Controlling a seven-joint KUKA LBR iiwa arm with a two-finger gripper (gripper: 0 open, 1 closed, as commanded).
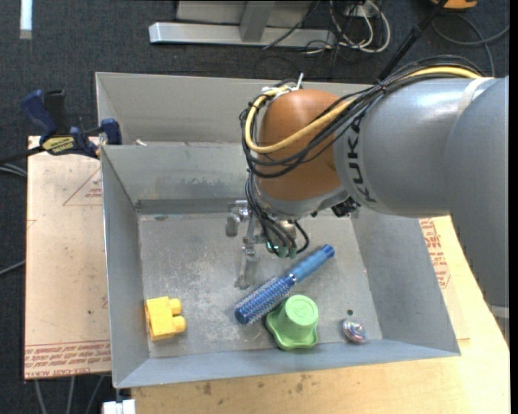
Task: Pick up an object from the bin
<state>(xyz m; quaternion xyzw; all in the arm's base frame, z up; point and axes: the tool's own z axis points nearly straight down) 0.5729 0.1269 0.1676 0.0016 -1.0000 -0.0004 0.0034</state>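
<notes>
Dark carpet (65, 48) strewn with cables (356, 24) surrounds the grey metal bin (121, 242), whose scuffed floor carries 4 loose things. The gripper (244, 260) hangs low near the middle of the floor, under the arm's orange wrist cover. From this angle I cannot tell whether it is open or closed, and nothing shows in its hold. Nearest to it is a blue brush (283, 285), lying slantwise just to its right, with the bristle end toward the front wall and the handle pointing up and right. If the brush is the pick, the grip would likely sit best across the narrow handle rather than the bristles, which could give and slip. A green cup (294, 323) lies right against the bristle end and could be knocked or dragged along. A yellow block (164, 317) sits well apart in the front left corner with open floor round it. A small shiny thing (354, 330) lies near the front right corner.
</notes>
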